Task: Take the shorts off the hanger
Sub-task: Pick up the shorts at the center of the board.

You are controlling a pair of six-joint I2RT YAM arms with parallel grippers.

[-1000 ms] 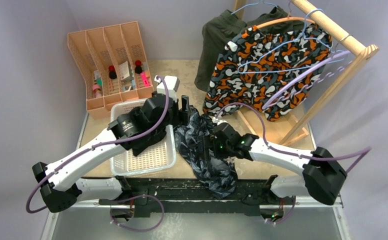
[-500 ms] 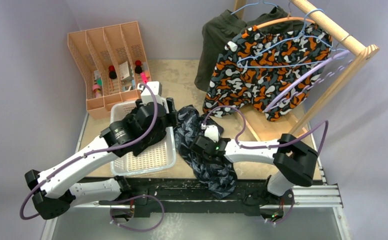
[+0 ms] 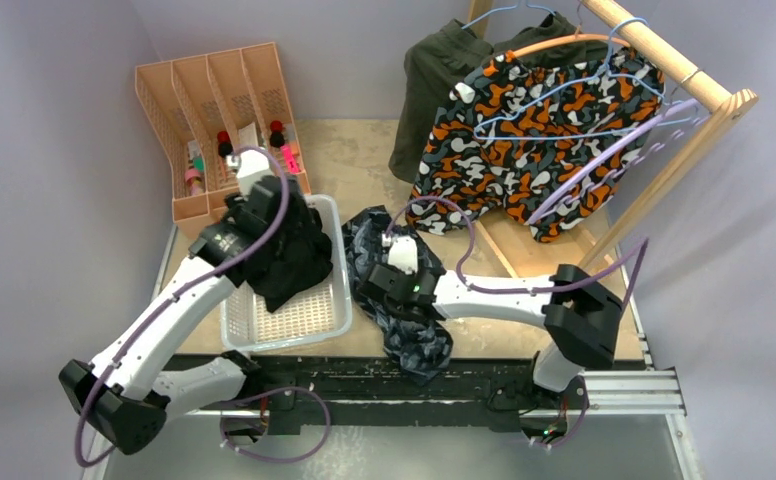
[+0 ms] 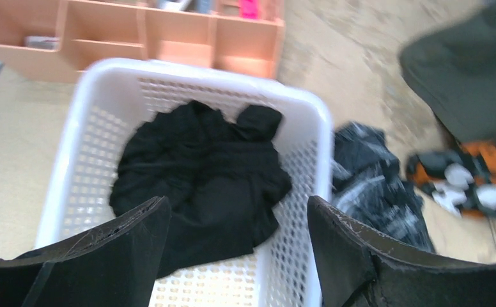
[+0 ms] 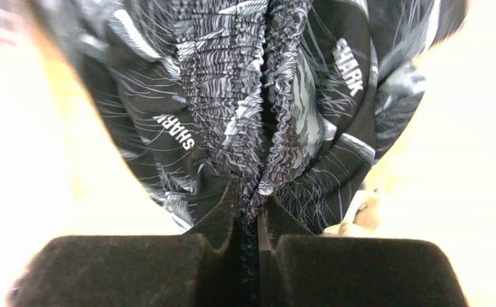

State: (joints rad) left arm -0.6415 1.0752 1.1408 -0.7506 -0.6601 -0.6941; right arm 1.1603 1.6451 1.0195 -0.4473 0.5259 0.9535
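Note:
Black shorts [image 4: 201, 160] lie bunched in the white basket [image 4: 92, 96]. My left gripper [image 4: 238, 201] hangs open above them with nothing between its fingers. Dark blue-grey camouflage shorts [image 3: 409, 325] lie crumpled on the table right of the basket. My right gripper [image 5: 250, 192] is shut on their gathered waistband [image 5: 245, 77]. Orange-black-white camouflage shorts [image 3: 534, 130] hang on an orange hanger [image 3: 564, 100] from the wooden rack [image 3: 684, 80]. Olive green shorts [image 3: 434, 80] hang behind them.
A peach desk organizer [image 3: 214, 110] with small items stands at the back left, just beyond the basket [image 3: 336, 250]. The rack's sloping legs [image 3: 654, 190] take up the right side of the table. Purple cables loop off both arms.
My left arm has swung left over the basket, where the black shorts now show. My right gripper has moved left onto the dark camouflage shorts and shut on the waistband.

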